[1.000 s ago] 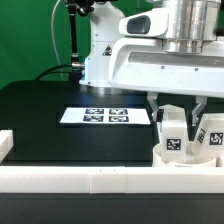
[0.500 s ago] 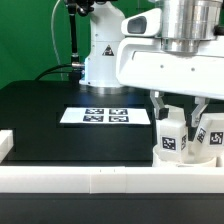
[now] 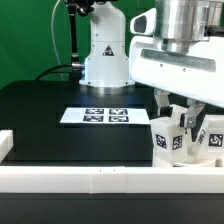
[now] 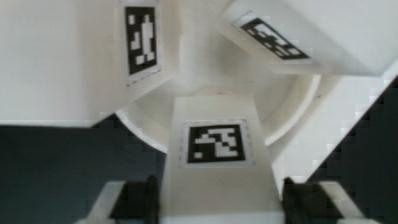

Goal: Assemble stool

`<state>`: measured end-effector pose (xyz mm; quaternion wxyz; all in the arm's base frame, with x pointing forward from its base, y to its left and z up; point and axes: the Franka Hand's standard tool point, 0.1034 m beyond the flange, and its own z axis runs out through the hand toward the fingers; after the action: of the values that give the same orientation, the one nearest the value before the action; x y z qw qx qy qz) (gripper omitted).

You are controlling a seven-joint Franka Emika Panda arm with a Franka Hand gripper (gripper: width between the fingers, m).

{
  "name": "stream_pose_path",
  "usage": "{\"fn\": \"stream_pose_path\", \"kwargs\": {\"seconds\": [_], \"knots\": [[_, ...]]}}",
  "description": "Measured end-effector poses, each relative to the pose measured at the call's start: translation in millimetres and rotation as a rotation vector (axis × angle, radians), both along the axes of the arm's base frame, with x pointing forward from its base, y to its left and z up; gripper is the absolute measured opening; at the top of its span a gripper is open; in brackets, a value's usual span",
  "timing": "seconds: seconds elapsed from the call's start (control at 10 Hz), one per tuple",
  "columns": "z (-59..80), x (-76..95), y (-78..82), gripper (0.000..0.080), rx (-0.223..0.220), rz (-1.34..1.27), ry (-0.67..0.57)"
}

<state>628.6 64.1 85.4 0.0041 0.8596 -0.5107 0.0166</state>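
I see the gripper [image 3: 187,118] clamped on a tagged white leg [image 4: 215,140] standing over the round seat disc [image 4: 299,105]; two other tagged legs stand alongside.

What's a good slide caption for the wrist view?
Wrist view: gripper fingers straddle a tagged stool leg standing on the round white seat, two more tagged legs behind.

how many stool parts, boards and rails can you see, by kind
stool legs: 3
seat disc: 1
marker board: 1
white rail wall: 1
total: 6
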Motion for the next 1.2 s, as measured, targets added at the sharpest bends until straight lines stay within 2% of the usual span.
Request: {"fn": "stream_pose_path", "kwargs": {"seconds": [0.2, 0.4, 0.5, 0.6, 0.8, 1.0, 1.2], "knots": [[-0.1, 0.1, -1.7, 0.0331, 0.013, -0.104, -0.001], [-0.3, 0.1, -1.2, 0.0355, 0.013, -0.103, -0.002], [0.6, 0.4, -1.6, 0.0568, 0.013, -0.093, -0.003], [13.1, 2.4, -3.5, 0.0625, 0.017, -0.048, -0.017], [41.9, 3.1, -4.4, 0.0642, 0.039, -0.011, -0.025], [33.3, 1.4, -3.0, 0.0648, 0.035, -0.007, -0.021], [33.8, 1.7, -2.8, 0.0649, 0.035, -0.006, -0.022]]}}
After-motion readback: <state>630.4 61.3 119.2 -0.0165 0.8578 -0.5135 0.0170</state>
